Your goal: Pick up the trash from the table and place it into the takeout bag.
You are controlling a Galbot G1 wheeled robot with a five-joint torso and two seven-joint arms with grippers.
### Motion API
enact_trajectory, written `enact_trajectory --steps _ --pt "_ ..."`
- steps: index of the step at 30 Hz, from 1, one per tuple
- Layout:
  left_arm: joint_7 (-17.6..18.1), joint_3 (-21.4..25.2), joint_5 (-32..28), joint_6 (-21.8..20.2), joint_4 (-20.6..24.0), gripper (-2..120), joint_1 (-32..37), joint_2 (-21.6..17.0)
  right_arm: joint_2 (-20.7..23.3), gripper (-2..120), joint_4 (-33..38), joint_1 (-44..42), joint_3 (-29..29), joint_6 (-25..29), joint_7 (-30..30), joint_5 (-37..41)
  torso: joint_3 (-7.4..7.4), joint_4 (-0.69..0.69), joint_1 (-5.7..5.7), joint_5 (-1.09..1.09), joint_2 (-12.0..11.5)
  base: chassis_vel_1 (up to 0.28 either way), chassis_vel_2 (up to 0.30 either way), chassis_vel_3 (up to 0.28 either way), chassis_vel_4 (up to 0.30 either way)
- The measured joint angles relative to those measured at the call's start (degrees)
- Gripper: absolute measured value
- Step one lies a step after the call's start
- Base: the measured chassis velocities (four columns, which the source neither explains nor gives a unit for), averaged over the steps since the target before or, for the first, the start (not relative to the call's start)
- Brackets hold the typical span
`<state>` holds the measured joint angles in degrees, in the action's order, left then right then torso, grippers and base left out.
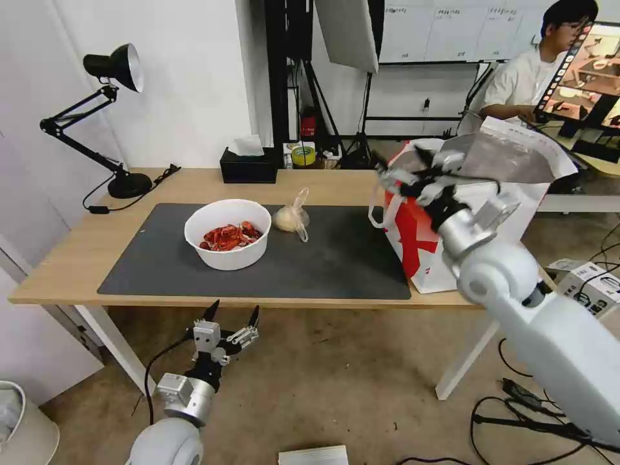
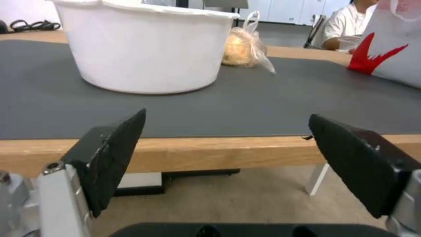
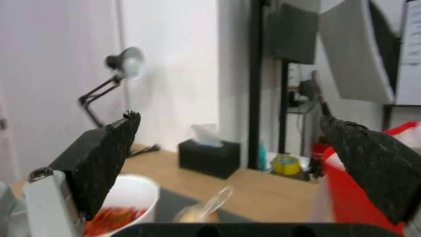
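Long light-wood tabletop on white legs w/ a flat matte dark grey mat across most of it. On the mat, left-centre: white round bowl, smooth thick-walled plastic, slightly tapered, holding glossy red crayfish shells piled low inside. Just beside the bowl on its right, near but apart: knotted clear plastic bag, crinkly film around a rounded beige lump, its twisted neck sticking up. In the left wrist view the bowl's wall is plain white, rim a bit wavy, and the bag sits behind it.

At the table's right end stands the large boxy white takeout bag w/ red side panel, silver foil lining showing at the open mouth, white loop handle hanging on its left side.

Right gripper is up at the takeout bag's mouth, black textured pads spread wide, nothing between them; its wrist view shows both pads far apart.

Left gripper hangs low in front of the table's near edge, below the bowl, pointed black fingers wide apart, empty.

At the back edge: black rectangular tissue box w/ a white tissue poking out, and a black jointed desk lamp at the far left corner
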<state>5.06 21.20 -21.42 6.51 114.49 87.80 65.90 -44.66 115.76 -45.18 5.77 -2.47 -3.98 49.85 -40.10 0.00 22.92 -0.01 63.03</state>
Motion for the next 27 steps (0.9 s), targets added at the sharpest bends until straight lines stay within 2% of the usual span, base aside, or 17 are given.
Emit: enact_trajectory --steps 9,15,20,27 --pt "-0.05 0.48 -1.00 0.04 0.26 100 0.37 0.12 0.81 100 4.91 -11.89 2.65 1.34 0.94 -5.69 0.00 0.00 0.00 0.01 0.00 0.000 0.000 0.000 0.000" --pt "-0.09 0.59 -1.11 0.14 -0.08 100 0.08 -0.18 0.11 100 4.86 -20.63 5.52 2.39 0.68 -9.35 0.00 -0.01 0.00 0.01 0.00 0.000 0.000 0.000 0.000" --pt "-0.36 0.81 -1.12 0.69 -0.65 100 0.43 -0.47 -2.68 100 3.73 -29.60 8.06 5.54 0.72 -13.61 0.00 -0.01 -0.01 0.01 0.00 0.000 0.000 0.000 0.000" --pt "-0.43 1.04 -1.25 0.94 -1.00 100 0.45 -1.53 -6.87 100 1.41 -34.49 8.35 8.60 -1.68 -18.82 0.00 0.00 0.00 0.01 0.00 0.000 0.000 0.000 0.000"
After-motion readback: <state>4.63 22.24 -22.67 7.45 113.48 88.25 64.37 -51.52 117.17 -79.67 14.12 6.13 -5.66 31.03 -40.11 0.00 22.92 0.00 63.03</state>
